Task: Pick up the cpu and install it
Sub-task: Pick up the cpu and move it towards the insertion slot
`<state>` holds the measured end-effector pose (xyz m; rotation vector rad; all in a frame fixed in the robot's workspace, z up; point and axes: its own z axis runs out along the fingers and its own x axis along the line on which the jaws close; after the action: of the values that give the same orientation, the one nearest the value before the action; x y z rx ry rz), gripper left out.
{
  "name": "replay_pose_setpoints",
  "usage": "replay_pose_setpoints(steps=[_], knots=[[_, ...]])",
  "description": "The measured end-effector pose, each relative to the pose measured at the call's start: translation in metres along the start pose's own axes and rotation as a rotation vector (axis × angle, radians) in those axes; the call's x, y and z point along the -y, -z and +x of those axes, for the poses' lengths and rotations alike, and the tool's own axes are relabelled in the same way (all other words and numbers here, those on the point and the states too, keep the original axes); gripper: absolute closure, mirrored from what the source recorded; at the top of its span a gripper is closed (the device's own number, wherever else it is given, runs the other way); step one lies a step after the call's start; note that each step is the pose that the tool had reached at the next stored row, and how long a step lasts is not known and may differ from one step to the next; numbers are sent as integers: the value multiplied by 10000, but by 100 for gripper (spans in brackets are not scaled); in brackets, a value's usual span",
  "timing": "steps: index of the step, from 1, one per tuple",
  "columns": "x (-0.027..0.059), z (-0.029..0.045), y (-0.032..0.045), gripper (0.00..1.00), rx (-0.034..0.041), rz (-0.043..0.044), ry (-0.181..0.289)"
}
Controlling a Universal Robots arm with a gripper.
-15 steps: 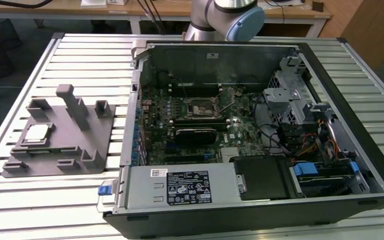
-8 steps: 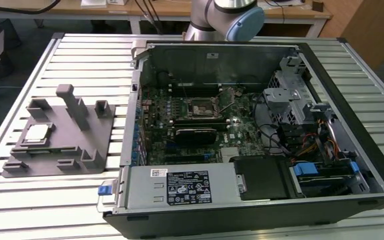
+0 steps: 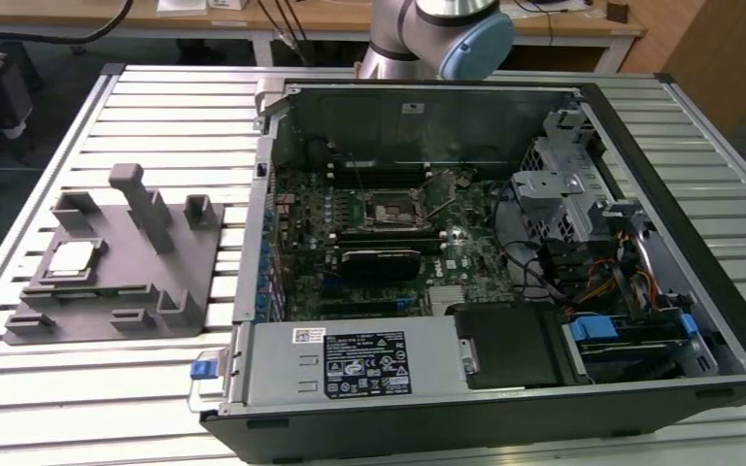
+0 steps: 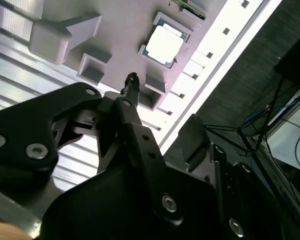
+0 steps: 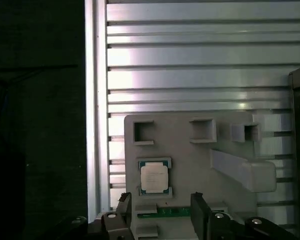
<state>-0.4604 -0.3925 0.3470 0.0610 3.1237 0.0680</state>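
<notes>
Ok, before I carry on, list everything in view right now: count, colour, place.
cpu: one, silver top with a darker rim, flat in a pocket of the fixture plate.
fixture plate: one, grey, upright posts, on the table at the exterior view's left of the computer case.
green board: one, in a slot of the plate beside the cpu.
computer case: one, black, open, on the table.
motherboard: one, green, inside the case.
socket: one, dark, mid motherboard.
power supply: one, silver, at the case's near side.
table: one, silver slats.
robot arm: one, silver and pale blue, behind the case.
gripper: one, black, fingers apart, holding nothing, cpu ahead of it.
</notes>
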Motion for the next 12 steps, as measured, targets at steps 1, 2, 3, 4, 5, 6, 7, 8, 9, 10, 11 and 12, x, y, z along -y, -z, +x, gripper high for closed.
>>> replay_pose_setpoints(steps=[1,2,3,4,5,6,7,8,9,10,11,12], knots=[[1,0,-15,42,-20,-1,95],[1,4,-32,36,-25,-1,156],[3,7,-50,36,-26,-1,176],[4,7,-68,30,-26,-2,181],[4,8,-85,30,-28,-1,183],[5,8,-103,30,-28,-1,188],[6,9,-115,30,-27,-2,189],[6,8,-122,30,-27,-2,189],[6,9,-128,30,-29,-1,189],[6,9,-136,30,-27,-2,189],[7,9,-144,30,-27,-2,189],[7,9,-153,30,-27,-2,189]])
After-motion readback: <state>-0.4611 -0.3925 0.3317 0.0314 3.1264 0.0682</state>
